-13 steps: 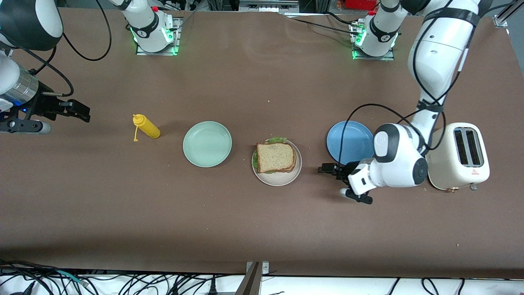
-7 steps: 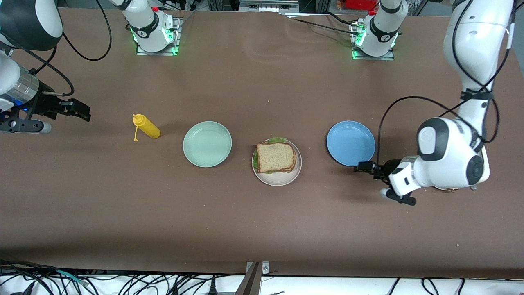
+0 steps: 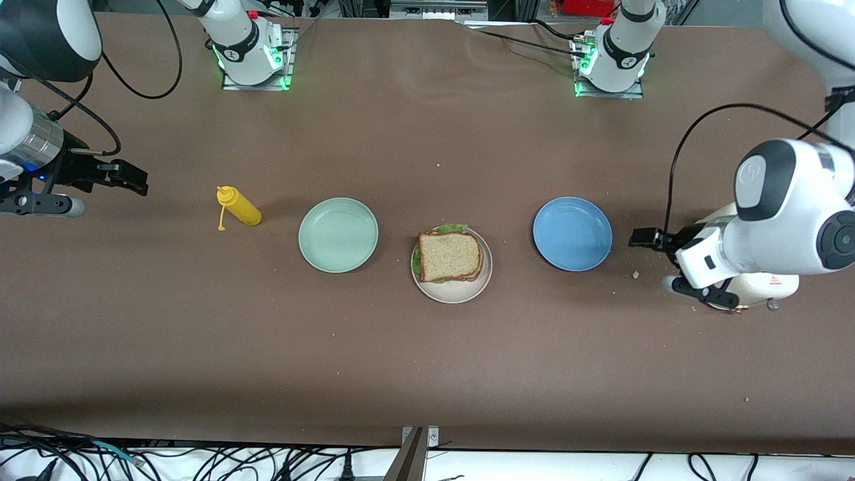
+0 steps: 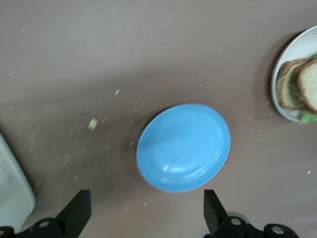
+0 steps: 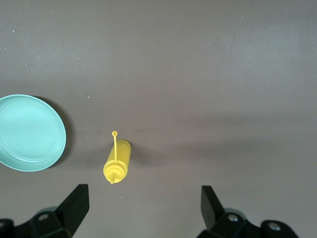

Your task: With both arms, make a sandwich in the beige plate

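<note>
The sandwich (image 3: 450,256) is seen finished on the beige plate (image 3: 456,291); the left gripper (image 3: 651,238), spread wide and empty, hangs beside the toaster (image 3: 761,288), which could be knocked; the right gripper (image 3: 127,178) waits wide open near the mustard bottle (image 3: 240,206)

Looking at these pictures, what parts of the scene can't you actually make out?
- Cream toaster: front view, mostly covered by the left arm; the left wrist view shows only a corner at the edge.
- Brown bread sandwich on the round beige plate: only green lettuce edges peek out; any other filling is hidden by the top slice. Left wrist view cuts it off.
- Right gripper: front view, the arm runs off the frame.
</note>
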### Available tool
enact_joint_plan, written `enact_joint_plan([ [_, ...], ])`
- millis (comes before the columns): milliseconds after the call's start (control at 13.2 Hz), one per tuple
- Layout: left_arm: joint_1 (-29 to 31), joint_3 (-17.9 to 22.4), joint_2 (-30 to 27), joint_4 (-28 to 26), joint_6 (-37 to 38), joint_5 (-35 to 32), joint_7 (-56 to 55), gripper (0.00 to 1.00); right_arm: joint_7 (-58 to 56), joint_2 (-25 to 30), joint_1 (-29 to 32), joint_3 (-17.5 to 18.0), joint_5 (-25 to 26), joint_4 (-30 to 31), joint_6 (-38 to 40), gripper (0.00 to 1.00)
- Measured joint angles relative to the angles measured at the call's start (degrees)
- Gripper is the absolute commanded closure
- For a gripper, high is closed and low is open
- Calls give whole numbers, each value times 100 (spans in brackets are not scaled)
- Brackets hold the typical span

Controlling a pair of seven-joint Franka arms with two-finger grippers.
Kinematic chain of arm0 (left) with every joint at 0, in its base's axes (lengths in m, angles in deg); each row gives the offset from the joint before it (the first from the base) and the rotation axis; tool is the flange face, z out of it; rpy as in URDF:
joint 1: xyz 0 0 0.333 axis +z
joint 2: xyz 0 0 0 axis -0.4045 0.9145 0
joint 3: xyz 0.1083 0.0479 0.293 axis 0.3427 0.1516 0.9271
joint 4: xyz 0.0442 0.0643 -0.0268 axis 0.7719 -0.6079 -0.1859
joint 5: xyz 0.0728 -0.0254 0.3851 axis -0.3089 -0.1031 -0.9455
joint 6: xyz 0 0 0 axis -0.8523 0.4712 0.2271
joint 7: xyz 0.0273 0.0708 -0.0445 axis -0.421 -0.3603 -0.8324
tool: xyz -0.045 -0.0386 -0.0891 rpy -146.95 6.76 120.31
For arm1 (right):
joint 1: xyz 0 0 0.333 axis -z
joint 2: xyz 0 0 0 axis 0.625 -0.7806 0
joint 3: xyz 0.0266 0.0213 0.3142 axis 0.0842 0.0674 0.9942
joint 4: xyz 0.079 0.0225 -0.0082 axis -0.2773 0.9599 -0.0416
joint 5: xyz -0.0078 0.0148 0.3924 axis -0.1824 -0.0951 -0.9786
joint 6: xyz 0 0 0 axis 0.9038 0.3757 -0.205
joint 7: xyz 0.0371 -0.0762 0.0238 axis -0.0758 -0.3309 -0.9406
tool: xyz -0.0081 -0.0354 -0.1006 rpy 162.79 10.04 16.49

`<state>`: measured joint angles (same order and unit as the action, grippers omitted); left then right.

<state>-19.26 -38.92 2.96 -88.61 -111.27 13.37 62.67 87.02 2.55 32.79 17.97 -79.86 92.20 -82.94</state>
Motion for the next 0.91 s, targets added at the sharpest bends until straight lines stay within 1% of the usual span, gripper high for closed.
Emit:
enact_joint_plan([
  [227,53,17,-450,2,475,-272,-146,0,0,2,0,0,0,0,10,0],
  [606,375,31,-1224,-2,1202,-281,-183,0,0,2,0,0,0,0,27,0],
  [909,521,33,-1748,-35,1418,-281,-249,0,0,21,0,-3,0,0,28,0],
])
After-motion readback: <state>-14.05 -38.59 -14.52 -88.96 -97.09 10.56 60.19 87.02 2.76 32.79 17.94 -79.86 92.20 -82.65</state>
